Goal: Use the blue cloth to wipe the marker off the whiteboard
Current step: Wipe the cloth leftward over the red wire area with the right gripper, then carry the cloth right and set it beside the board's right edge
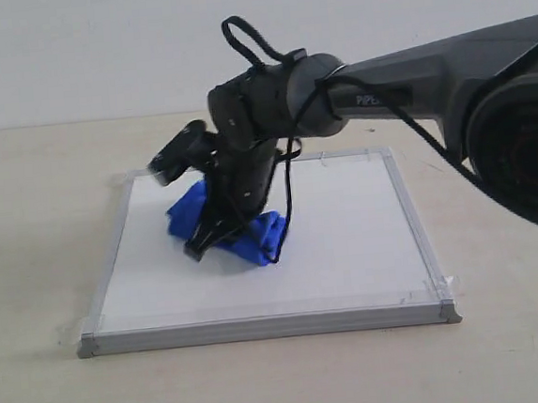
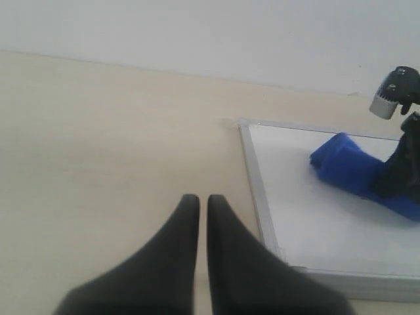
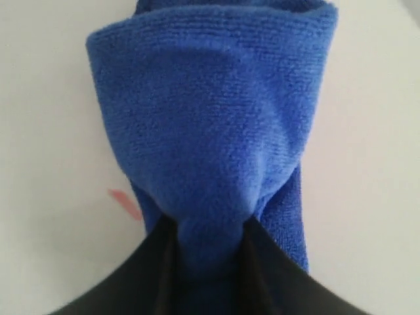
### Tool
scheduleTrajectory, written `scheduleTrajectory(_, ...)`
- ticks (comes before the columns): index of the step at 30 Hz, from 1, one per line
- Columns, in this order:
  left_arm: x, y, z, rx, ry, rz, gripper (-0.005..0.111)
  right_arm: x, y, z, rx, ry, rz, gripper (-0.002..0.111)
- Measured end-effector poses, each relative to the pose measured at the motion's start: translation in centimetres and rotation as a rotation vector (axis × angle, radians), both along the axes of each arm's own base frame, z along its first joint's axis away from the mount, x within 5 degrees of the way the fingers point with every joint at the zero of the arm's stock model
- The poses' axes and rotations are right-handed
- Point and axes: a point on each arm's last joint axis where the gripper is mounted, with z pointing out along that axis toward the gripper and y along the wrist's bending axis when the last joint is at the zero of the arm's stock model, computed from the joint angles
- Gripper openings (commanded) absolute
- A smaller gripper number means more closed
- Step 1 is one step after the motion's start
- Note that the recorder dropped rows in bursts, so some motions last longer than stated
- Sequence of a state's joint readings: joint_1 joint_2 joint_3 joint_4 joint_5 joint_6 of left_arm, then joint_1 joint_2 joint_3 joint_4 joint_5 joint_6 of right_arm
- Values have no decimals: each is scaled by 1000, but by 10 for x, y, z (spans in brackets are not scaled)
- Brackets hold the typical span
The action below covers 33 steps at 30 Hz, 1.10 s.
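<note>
The whiteboard (image 1: 348, 242) lies flat on the beige table, silver frame all round. My right gripper (image 1: 206, 240) reaches in from the right and is shut on the blue cloth (image 1: 253, 233), which is pressed onto the board's left-middle area. In the right wrist view the cloth (image 3: 210, 118) bulges out from between the fingers (image 3: 157, 262). A short pinkish-red streak of the marker (image 3: 125, 203) shows on the board beside the cloth; no line shows in the exterior view. My left gripper (image 2: 199, 200) is shut and empty over the table, just off the board's corner (image 2: 244, 125).
Bare beige tabletop (image 1: 27, 232) surrounds the board, with a plain wall behind. The right arm's dark body (image 1: 409, 76) and its cable (image 1: 288, 200) hang over the board's middle and right side. The left wrist view also shows the cloth (image 2: 348, 170).
</note>
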State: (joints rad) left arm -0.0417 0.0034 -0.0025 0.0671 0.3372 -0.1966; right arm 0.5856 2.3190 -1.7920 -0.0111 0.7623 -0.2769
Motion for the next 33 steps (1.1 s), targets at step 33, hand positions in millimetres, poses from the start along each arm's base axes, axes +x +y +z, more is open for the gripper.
scheduleTrajectory(33, 0, 0, 0, 0, 0, 0, 4, 13, -27, 6, 6, 24, -191, 0)
